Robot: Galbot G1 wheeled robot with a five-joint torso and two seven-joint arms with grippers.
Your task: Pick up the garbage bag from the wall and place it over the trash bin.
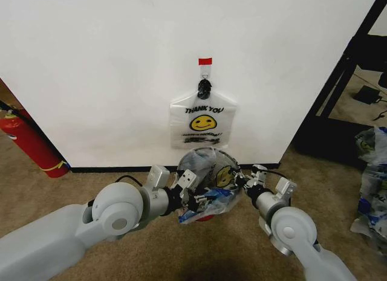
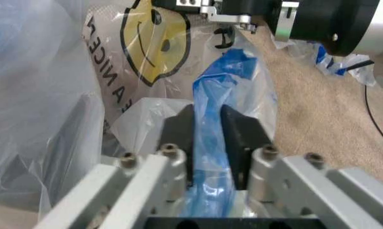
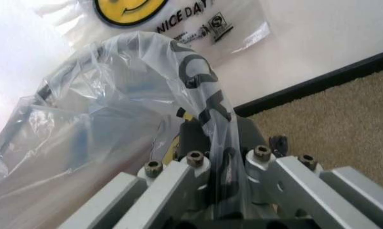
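The garbage bag (image 1: pixel 205 163), translucent white with a yellow smiley, is stretched between both grippers over the trash bin, whose red base (image 1: pixel 206 219) peeks out below. My left gripper (image 1: pixel 192 199) is closing on the bag's blue handle patch (image 2: pixel 228 76); in its wrist view that blue strip lies between the fingers. My right gripper (image 1: pixel 243 181) is shut on the opposite edge, and its wrist view shows the gripper (image 3: pixel 214 131) clamping black-printed plastic. Behind, the wall (image 1: pixel 109 63) carries a red-taped hook (image 1: pixel 205 62).
A similar smiley bag (image 1: pixel 203 121) hangs from the hook. A red fire extinguisher (image 1: pixel 30 142) leans at the left by the baseboard (image 1: pixel 121 169). A black frame (image 1: pixel 338 81) and more bags (image 1: pixel 372 172) stand at the right. Carpet lies in front.
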